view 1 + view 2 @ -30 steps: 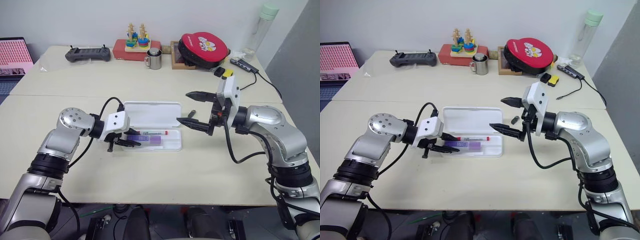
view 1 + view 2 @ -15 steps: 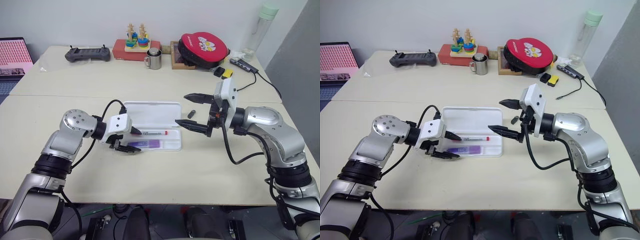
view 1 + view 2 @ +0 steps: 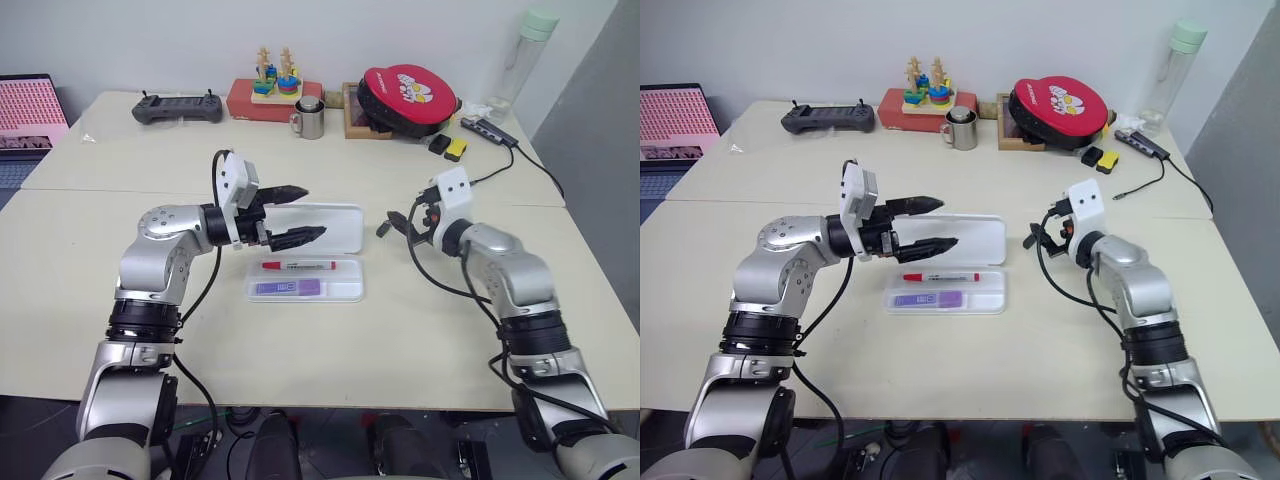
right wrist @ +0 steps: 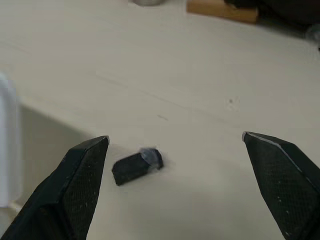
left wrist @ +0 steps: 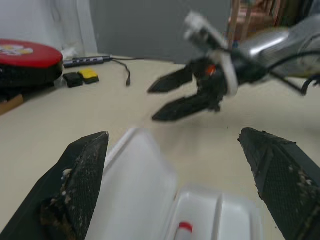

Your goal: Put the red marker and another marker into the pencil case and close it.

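Beige table (image 3: pixel 330 340): pencil case (image 3: pixel 305 252) open, red marker (image 3: pixel 298 266) & purple marker (image 3: pixel 286 288) inside. Left gripper (image 3: pixel 300 214) over lid, right gripper (image 3: pixel 400 222) beside; both wide open, empty. Risk: one-sided push skids the case w/o closing it.

Left arm raised, elbow bent, forearm reaching inward; left gripper (image 3: pixel 297 214) level, pointing toward the right arm, fingers spread wide, nothing held. Right arm stretched forward and low; right gripper (image 3: pixel 1044 236) pointing ahead and slightly down, fingers wide apart, nothing between them
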{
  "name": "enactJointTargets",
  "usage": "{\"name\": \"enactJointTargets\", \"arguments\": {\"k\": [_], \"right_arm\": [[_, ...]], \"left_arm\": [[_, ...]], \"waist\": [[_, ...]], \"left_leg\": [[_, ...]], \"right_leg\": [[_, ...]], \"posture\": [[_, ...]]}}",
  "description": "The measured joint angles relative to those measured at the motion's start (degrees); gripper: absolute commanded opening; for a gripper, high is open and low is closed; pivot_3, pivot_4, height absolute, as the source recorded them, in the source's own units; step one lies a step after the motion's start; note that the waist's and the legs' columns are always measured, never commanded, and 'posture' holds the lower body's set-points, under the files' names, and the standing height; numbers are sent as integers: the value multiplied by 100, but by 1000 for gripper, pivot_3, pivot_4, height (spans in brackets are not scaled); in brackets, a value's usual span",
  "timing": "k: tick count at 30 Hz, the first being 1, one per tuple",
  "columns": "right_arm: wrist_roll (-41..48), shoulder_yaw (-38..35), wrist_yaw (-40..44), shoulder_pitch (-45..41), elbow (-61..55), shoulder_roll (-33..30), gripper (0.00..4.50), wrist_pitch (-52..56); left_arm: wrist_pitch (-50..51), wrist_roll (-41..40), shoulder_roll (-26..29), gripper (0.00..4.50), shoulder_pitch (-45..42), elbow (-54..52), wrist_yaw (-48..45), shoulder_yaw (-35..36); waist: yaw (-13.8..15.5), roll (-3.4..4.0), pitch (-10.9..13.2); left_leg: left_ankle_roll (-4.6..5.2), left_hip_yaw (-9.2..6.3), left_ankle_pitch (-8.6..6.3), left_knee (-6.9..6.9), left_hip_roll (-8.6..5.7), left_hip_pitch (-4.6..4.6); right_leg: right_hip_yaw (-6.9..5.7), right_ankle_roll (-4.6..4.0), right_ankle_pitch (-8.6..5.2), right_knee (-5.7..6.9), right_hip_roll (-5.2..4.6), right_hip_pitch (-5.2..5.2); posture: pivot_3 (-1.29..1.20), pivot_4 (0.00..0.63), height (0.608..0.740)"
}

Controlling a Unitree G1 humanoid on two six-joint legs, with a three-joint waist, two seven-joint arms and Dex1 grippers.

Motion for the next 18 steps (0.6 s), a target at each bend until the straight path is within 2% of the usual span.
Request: {"name": "enactJointTargets", "arguments": {"k": [11, 18], "right_arm": [[-305, -50, -778, -227, 878, 891, 4500, -270], [-643, 32, -1041, -253, 1293, 1187, 4500, -493]], "left_arm": [[183, -223, -216, 4463, 37, -321, 506, 77], [147, -217, -240, 4463, 37, -345, 620, 76]], "waist": [[-46, 0, 0], [-51, -1, -1]], "left_leg": [[-1, -2, 1, 8, -1, 4], [-1, -3, 0, 7, -1, 4]], "right_leg": [[-1, 1, 0, 15, 0, 1], [-1, 0, 0, 15, 0, 1]], "posture": [[0, 150, 740], [0, 150, 740]]}}
